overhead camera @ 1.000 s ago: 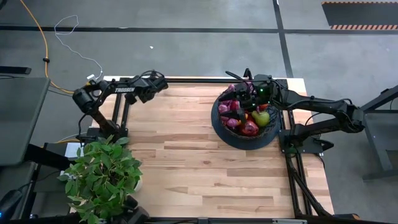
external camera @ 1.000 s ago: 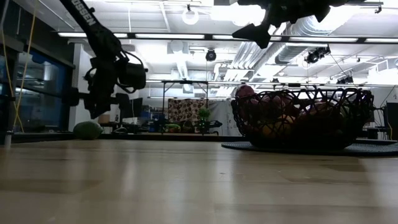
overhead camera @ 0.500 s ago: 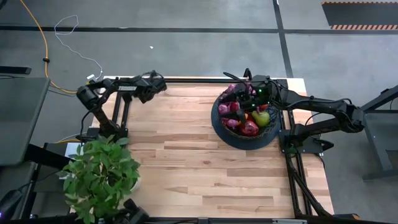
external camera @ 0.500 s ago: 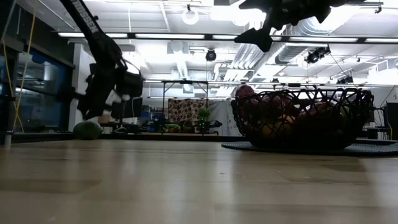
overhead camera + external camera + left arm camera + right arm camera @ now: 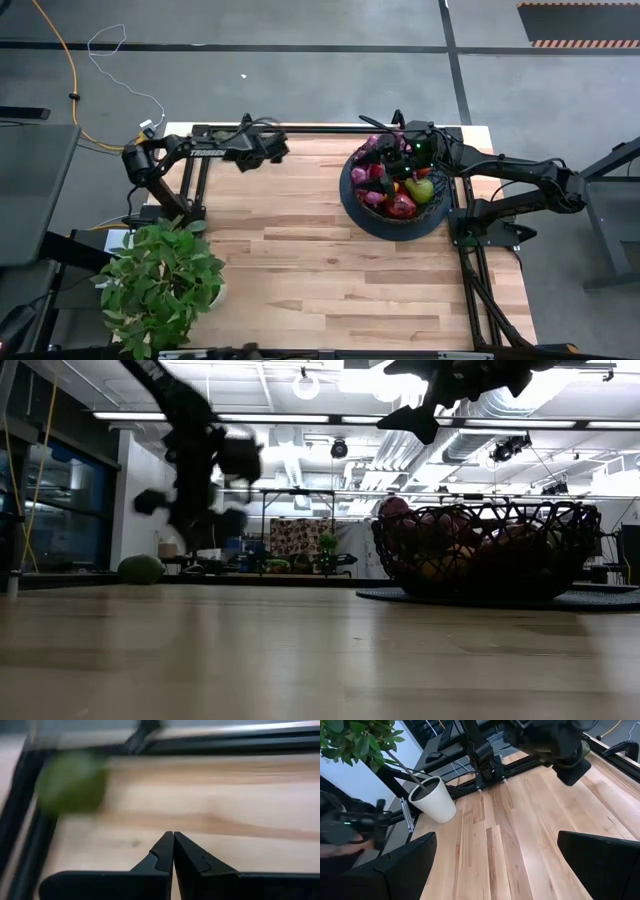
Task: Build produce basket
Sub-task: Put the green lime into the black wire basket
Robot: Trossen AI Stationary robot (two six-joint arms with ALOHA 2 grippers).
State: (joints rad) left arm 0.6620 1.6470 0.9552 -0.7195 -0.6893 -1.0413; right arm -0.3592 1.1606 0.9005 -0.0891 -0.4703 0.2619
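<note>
Bright ceiling lights, motion-blurred left wrist view

A leafy potted plant (image 5: 160, 285) in a white pot (image 5: 433, 800) stands at the wooden table's (image 5: 300, 260) near left corner.

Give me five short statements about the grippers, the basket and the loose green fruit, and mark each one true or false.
1. The left gripper is shut and holds nothing. True.
2. The basket is empty. False: produce is piled in it, a red apple and a green pear among it.
3. The right gripper hangs above the basket with its fingers apart. True.
4. A green fruit lies on the table outside the basket. True.
5. The potted plant stands right beside the basket. False: it stands at the table's near left corner, the basket at the far right.
</note>
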